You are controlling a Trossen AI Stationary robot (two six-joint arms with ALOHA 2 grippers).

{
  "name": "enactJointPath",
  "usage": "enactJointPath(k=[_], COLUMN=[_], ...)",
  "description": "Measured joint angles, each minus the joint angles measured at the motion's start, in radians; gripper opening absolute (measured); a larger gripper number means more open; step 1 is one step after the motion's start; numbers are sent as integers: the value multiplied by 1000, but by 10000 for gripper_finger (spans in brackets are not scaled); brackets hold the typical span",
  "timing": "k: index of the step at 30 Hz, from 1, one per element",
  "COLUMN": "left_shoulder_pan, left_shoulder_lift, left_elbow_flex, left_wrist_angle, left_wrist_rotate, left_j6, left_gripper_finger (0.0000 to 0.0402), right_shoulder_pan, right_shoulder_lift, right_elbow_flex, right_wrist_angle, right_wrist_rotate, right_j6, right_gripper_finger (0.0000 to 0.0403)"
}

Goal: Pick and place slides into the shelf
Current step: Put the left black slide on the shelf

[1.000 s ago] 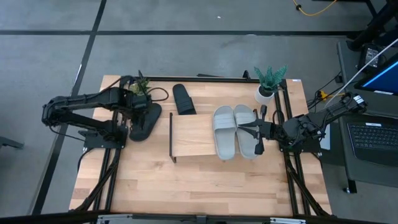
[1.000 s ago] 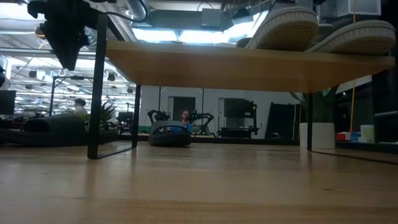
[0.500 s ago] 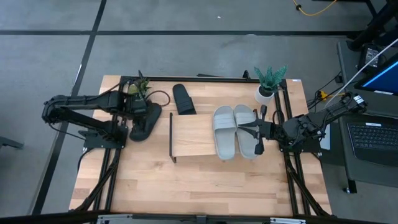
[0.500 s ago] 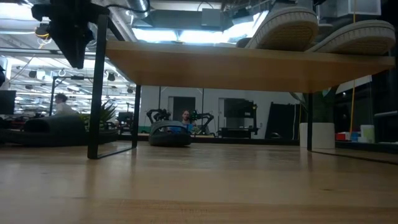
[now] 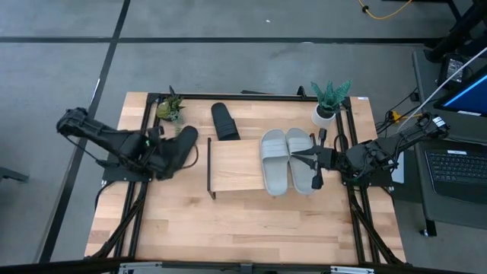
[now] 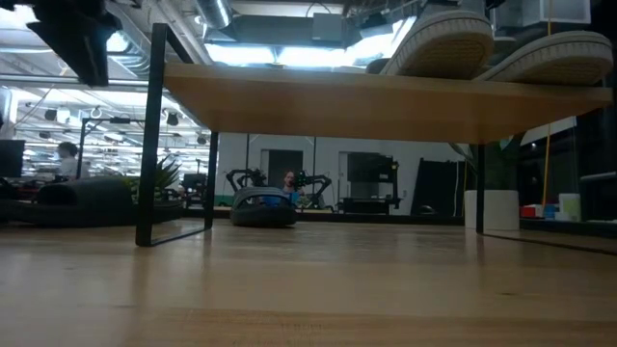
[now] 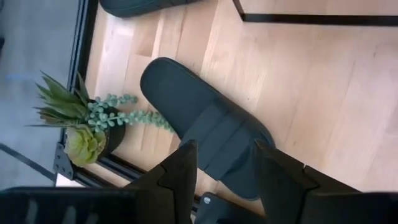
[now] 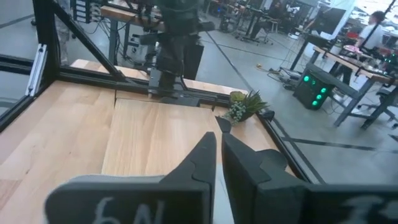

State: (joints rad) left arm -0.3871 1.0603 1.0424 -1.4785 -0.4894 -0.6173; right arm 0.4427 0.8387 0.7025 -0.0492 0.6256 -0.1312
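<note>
Left tool (image 7: 222, 168) spread apart above a black slide (image 7: 208, 124); right tool (image 8: 219, 152) pinched together over the shelf (image 5: 236, 164)

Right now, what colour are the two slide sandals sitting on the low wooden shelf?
Light grey slide sandals, side by side on the wooden shelf; the high view shows them best.

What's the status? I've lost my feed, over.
Left end effector open over matte black slide sandal. Right end effector shut above light grey slide sandals on low light-wood shelf. Nothing blocking.
</note>
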Motion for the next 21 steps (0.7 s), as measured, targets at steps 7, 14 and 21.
enactJointPath(k=[7,14,21], left_shoulder_pan=[-194,-345,-421], left_shoulder_lift=[59,193,244], left_elbow_flex=[1,1,1], left_wrist_angle=[-84,-93,-92], left_wrist_rotate=[-9,-27,-42], left_j6=[-256,-398,-502], left_gripper_finger=[141,141,141], right_shoulder_pan=[0,0,0], right_shoulder_lift=[7,33,78], right_elbow_flex=[0,-3,-4], right_wrist_angle=[1,0,0], right_wrist_rotate=[0,0,-1], right_j6=[50,47,52], right_gripper_finger=[29,29,29])
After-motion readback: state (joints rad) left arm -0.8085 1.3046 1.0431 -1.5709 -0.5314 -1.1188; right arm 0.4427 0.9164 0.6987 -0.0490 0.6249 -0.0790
